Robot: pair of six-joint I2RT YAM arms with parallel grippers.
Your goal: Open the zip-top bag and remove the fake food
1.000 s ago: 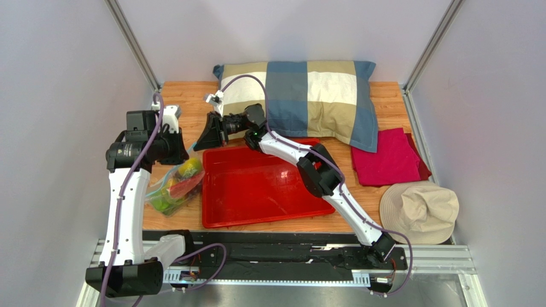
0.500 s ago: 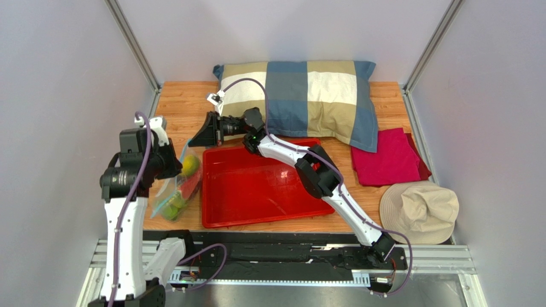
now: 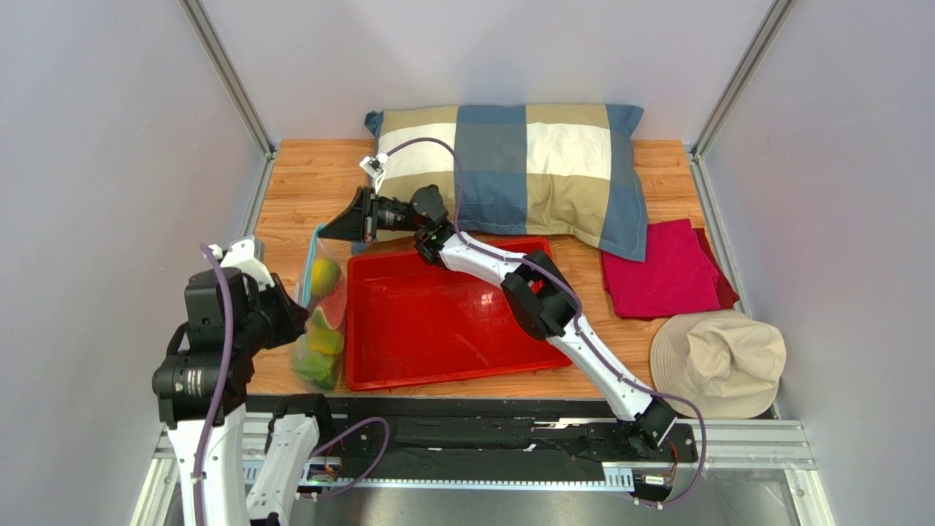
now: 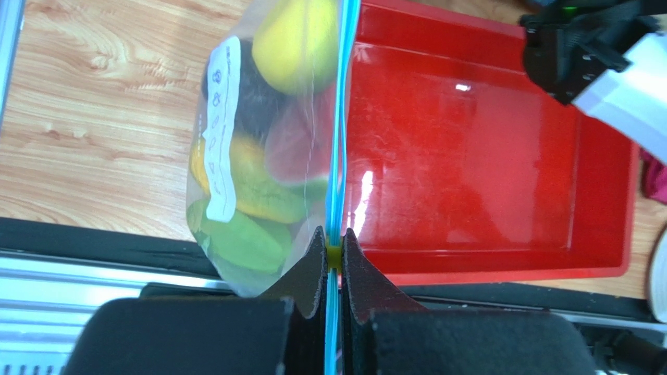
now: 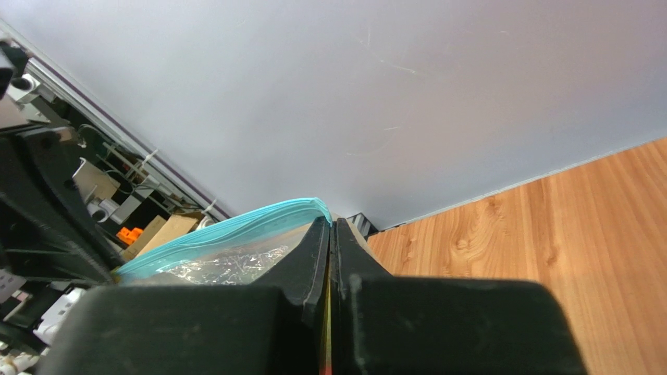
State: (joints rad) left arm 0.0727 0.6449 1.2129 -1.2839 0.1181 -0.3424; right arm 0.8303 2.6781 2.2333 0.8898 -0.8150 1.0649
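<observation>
The zip-top bag hangs stretched between both grippers along the red tray's left side, its blue-green zip strip taut. Fake food fills it: yellow citrus, a dark fruit, a red slice, mango and green star fruit. My left gripper is shut on the strip at a small yellow slider, at the bag's near end. My right gripper is shut on the bag's far corner; the strip curves away to its left.
The red tray lies right of the bag, its wall close beside the strip. A checked pillow lies at the back. A red cloth and a beige hat lie at the right.
My left gripper has pulled back toward the table's near edge along the zip strip. The bag has turned and stretched lengthwise beside the tray. My right gripper has shifted slightly left, still holding the far corner.
</observation>
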